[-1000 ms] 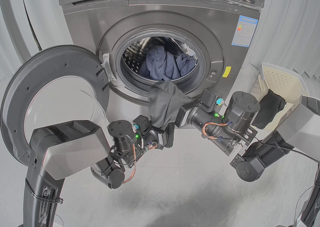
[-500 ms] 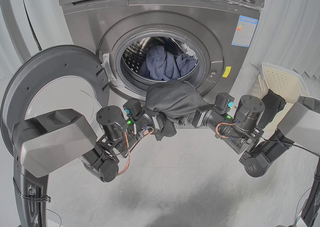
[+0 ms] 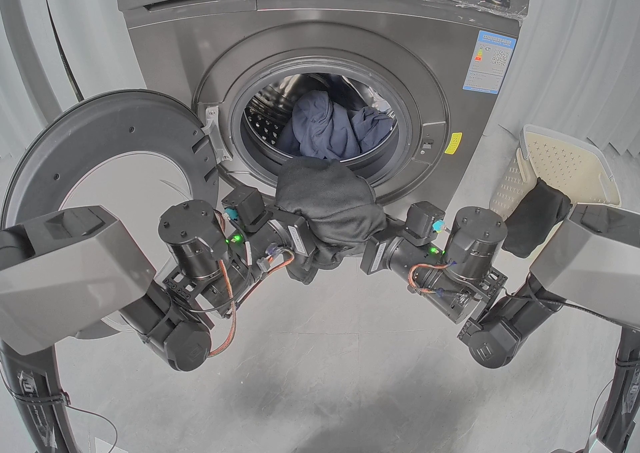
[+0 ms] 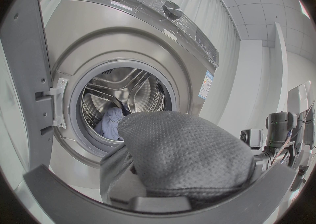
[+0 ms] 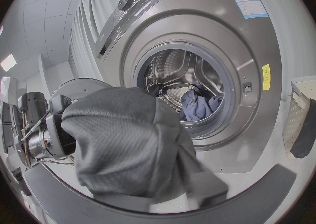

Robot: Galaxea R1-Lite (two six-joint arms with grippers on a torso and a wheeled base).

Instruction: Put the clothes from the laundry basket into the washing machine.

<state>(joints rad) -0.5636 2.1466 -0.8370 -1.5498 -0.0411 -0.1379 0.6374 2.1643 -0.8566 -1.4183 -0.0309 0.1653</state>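
Garment (image 3: pixel 327 198) farther left, over left end effector (image 3: pixel 312 252) and right end effector (image 3: pixel 368 249); grips indiscernible.

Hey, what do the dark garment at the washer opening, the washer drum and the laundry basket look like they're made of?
Dark garment: looks like matte synthetic mesh knit, with tiny pinholes across it.
Drum: probably stainless steel; bright, reflective, with embossed ribs.
Laundry basket: likely cream plastic; rigid wall with perforation rows.

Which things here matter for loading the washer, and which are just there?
Job: grey garment, washer, blue clothes inside it, its open door, basket, dark cloth over its rim.
Just there: curtain, sticker.
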